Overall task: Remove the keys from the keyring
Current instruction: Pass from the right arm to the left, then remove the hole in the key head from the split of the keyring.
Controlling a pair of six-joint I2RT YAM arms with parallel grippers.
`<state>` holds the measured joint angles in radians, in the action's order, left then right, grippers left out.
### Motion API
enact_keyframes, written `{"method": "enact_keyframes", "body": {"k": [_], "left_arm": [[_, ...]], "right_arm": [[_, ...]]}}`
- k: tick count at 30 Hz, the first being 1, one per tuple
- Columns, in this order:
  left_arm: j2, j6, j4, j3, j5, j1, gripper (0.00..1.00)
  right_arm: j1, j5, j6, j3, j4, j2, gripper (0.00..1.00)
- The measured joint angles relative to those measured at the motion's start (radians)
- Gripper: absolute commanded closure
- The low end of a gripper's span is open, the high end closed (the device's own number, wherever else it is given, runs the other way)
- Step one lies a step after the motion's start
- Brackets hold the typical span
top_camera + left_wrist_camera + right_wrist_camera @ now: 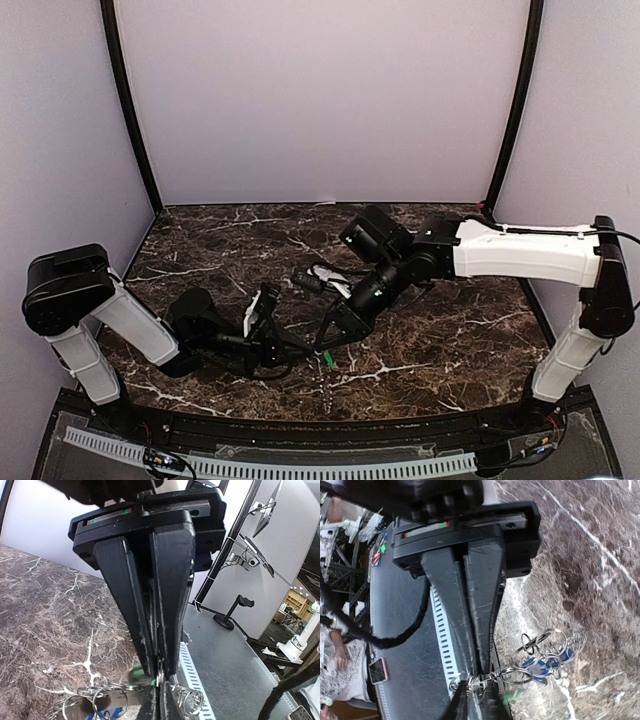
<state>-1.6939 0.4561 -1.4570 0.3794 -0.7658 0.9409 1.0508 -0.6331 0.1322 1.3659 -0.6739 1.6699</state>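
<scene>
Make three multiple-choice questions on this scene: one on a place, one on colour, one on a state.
1. Where is the bunch of silver wire rings? A by the back wall; B on an arm's base; C between the left gripper and the right gripper.
2. The small plastic key heads are: A blue and green; B red and yellow; C white.
3. The left gripper's black jaws are: A wide open; B shut on a ring; C out of view.
C, both tips meet at the rings; A, both colours show among them; B, they pinch wire.
</scene>
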Motion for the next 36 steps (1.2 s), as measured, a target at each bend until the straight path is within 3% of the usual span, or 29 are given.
{"method": "enact_keyframes", "body": {"k": [4,8,15,20,27,32,36], "left_arm": [[0.0,0.0,-0.001,0.0,-0.003,0.0,1.0],[0.0,0.0,0.0,0.0,-0.003,0.0,1.0],[0.0,0.0,0.0,0.0,-0.009,0.0,1.0],[0.0,0.0,0.0,0.0,-0.024,0.0,1.0],[0.006,-0.008,0.017,0.007,-0.097,0.0,1.0],[0.021,-0.055,0.117,0.042,-0.155,0.0,1.0],[0.062,-0.106,0.21,0.055,-0.177,0.0,1.0]], "right_arm": [[-0.003,0.001,0.011,-0.087,0.086,-0.089,0.59],[-0.005,0.009,0.05,-0.235,0.257,-0.224,0.53],[-0.004,0.109,0.143,-0.624,0.667,-0.406,0.51],[0.001,0.193,0.246,-0.799,0.931,-0.429,0.52],[0.023,0.251,0.348,-0.856,1.182,-0.364,0.52],[0.085,0.293,0.382,-0.878,1.303,-0.283,0.53],[0.117,0.313,0.404,-0.923,1.394,-0.256,0.61]]}}
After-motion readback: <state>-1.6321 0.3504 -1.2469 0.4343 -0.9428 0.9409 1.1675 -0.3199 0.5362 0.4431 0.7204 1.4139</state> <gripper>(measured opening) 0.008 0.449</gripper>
